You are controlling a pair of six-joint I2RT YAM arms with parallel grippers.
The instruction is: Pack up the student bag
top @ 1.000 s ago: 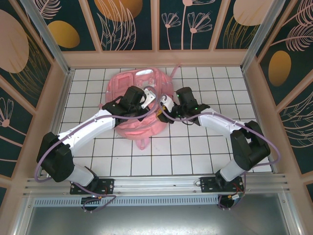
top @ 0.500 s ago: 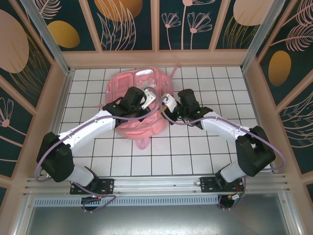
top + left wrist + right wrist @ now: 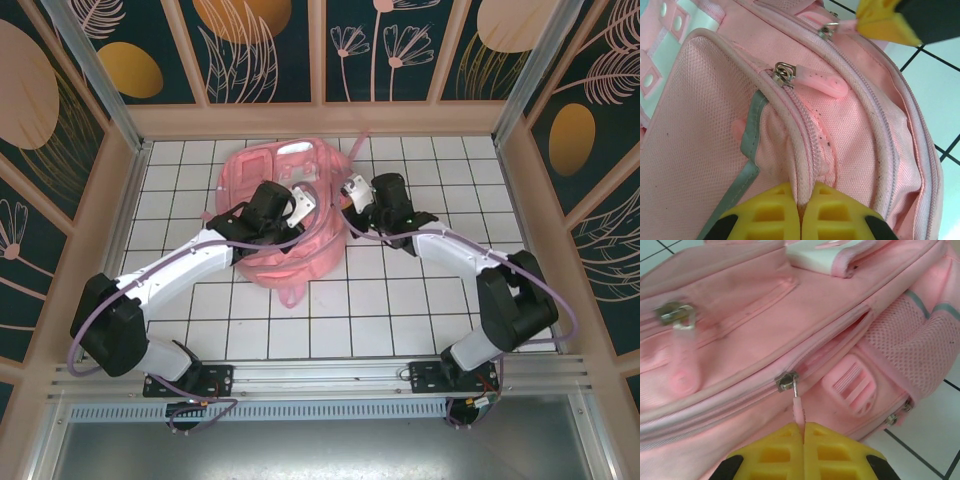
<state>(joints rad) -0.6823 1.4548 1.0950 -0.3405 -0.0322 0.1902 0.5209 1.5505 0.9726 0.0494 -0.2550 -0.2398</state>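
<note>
1. White tiles (image 3: 400, 300) with dark grout covered the table, and teal wall panels (image 3: 260, 50) painted with pale flowers and orange ovals boxed it in.
2. We saw the student bag (image 3: 275, 165) lying at the far middle of the table, front pockets up, directly under both pincers.
3. The left pincer (image 3: 800, 210) was clenched on the piped seam (image 3: 800, 150) of a front pocket, which ran straight ahead from its yellow fingertips.
4. Just to the left of that pincer, a grey reflective stripe (image 3: 750, 135) crossed the pink fabric. Farther ahead, a metal slider (image 3: 784, 70) with a pink rubber tab (image 3: 820, 82) lay on the seam.
5. The right pincer (image 3: 803, 440) was clenched on the thin pink pull (image 3: 799, 412) of a zip slider (image 3: 786, 381) sitting just ahead of its fingertips. The zip gaped ahead and to the right of that slider.
6. A pink buckle (image 3: 850, 385) sat just ahead-right of the right pincer, with a mesh side pocket (image 3: 900, 345) farther to the right.
</note>
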